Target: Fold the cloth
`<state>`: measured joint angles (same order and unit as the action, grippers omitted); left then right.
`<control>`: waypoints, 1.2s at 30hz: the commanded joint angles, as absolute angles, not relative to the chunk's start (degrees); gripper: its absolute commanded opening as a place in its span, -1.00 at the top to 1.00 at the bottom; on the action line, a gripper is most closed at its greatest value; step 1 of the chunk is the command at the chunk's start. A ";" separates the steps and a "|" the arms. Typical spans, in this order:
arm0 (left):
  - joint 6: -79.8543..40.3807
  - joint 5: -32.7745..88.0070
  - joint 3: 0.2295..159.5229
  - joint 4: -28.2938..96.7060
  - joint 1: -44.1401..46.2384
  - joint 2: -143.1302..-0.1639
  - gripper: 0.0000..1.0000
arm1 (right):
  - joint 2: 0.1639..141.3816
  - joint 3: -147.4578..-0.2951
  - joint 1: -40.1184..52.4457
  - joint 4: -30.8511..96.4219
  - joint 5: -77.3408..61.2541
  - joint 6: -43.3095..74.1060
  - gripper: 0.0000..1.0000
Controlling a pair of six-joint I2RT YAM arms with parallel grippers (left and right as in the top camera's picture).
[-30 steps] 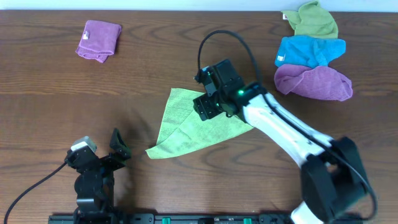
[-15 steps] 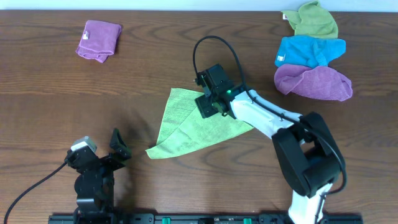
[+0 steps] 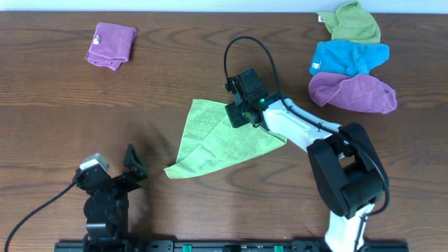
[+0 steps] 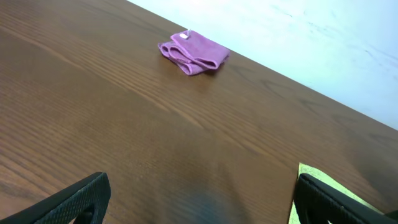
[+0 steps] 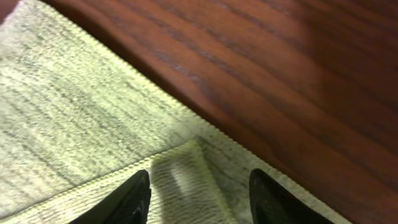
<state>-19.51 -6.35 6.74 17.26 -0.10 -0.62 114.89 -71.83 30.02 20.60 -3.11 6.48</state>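
A light green cloth [image 3: 210, 140] lies partly folded on the wooden table [image 3: 140, 91], roughly triangular, with a corner pointing to the front left. My right gripper [image 3: 239, 114] hovers low over its far right edge; in the right wrist view its fingers [image 5: 199, 196] are open, straddling a folded corner of the cloth [image 5: 93, 118] without holding it. My left gripper [image 3: 115, 175] rests near the table's front edge, left of the cloth. In the left wrist view its fingers [image 4: 199, 199] are wide open and empty, with the cloth's edge [image 4: 305, 177] by the right finger.
A folded purple cloth [image 3: 110, 45] lies at the far left, also in the left wrist view [image 4: 193, 52]. At the far right sit a green cloth [image 3: 353, 22], a blue cloth [image 3: 348, 57] and a purple cloth [image 3: 353, 92], bunched together.
My right gripper has shifted slightly along the cloth's far edge and its arm has swung round. The cloth and left arm have not moved.
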 commanded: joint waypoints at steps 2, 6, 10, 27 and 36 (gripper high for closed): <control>-19.51 -6.33 5.37 17.47 0.14 -0.34 -0.91 | 115.85 -71.72 29.69 20.64 -4.95 6.63 0.05; -19.51 -6.35 5.37 17.47 0.14 -0.34 -0.91 | 115.85 -71.72 29.69 21.02 -4.95 6.59 0.47; -19.51 -6.35 5.37 17.47 0.14 -0.34 -0.91 | 115.87 -71.72 29.69 20.99 -4.93 6.57 0.55; -19.51 -6.35 5.37 17.47 0.14 -0.34 -0.91 | 112.79 -73.10 29.58 25.58 -3.20 6.79 0.97; -19.51 -6.35 5.37 17.47 0.14 -0.34 -0.91 | 107.00 -73.10 29.58 28.03 -3.16 6.79 0.97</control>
<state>-19.51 -6.35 6.74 17.26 -0.10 -0.62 110.17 -71.92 30.02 27.70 -3.60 6.96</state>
